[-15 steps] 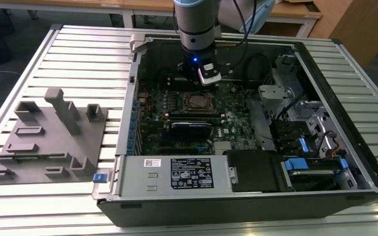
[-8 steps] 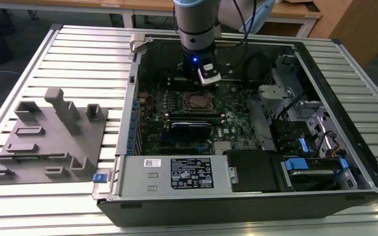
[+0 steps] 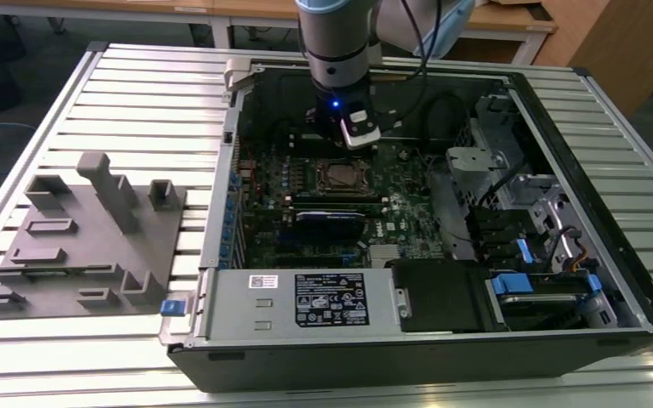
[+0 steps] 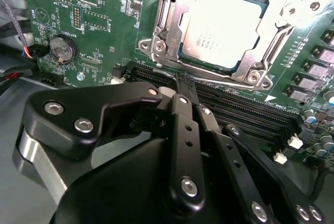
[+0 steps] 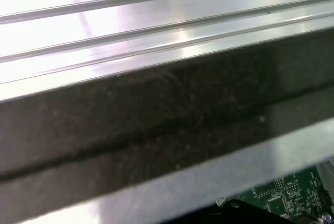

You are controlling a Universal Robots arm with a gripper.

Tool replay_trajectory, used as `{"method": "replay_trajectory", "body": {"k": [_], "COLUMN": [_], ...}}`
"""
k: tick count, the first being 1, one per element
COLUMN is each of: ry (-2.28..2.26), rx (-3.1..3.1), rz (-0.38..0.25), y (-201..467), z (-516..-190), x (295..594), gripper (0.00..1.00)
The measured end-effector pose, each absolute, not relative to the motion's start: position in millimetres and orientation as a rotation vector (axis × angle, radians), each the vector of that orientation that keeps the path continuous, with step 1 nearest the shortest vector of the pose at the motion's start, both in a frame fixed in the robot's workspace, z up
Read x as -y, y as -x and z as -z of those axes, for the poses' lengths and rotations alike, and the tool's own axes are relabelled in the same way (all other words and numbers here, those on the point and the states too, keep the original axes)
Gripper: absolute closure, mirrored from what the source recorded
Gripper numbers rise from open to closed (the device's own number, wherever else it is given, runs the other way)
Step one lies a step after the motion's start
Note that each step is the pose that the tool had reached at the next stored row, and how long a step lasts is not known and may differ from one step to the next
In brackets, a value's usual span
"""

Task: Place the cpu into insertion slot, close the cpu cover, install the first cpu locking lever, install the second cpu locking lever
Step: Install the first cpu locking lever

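The cpu [image 4: 219, 25], a dull silver square, lies in the insertion slot [image 3: 338, 176] on the green motherboard [image 4: 47, 4]. The silver cpu cover [image 4: 249, 71] lies down around it, framing the chip. A thin wire locking lever [image 4: 224, 82] runs along the socket's edge nearest the gripper. My gripper [image 4: 186, 84] is shut, its black fingertips together right at that lever's wire with nothing seen between them. In the exterior view the gripper [image 3: 360, 140] hangs inside the open computer case, just behind the socket.
Long black memory slots [image 4: 245, 109] run just beside the fingertips, and a coin battery [image 4: 62, 48] sits nearby. The case walls [image 3: 218, 204] ring the board; a labelled silver power supply [image 3: 303, 299] fills the front. A grey fixture tray [image 3: 77, 238] lies on the slatted table [image 5: 156, 20].
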State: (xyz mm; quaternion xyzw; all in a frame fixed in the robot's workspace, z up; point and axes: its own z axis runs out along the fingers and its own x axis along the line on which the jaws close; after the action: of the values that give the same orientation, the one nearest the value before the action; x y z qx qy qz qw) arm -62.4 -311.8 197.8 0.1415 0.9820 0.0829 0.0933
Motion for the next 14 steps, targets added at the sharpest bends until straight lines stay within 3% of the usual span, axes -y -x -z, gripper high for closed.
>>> {"method": "replay_trajectory", "body": {"k": [14], "ry": [-0.421], "rx": [-2.902], "rz": [-0.247], "y": [64.9], "z": [-196.8], "x": [309.8], "gripper": [0.90]}}
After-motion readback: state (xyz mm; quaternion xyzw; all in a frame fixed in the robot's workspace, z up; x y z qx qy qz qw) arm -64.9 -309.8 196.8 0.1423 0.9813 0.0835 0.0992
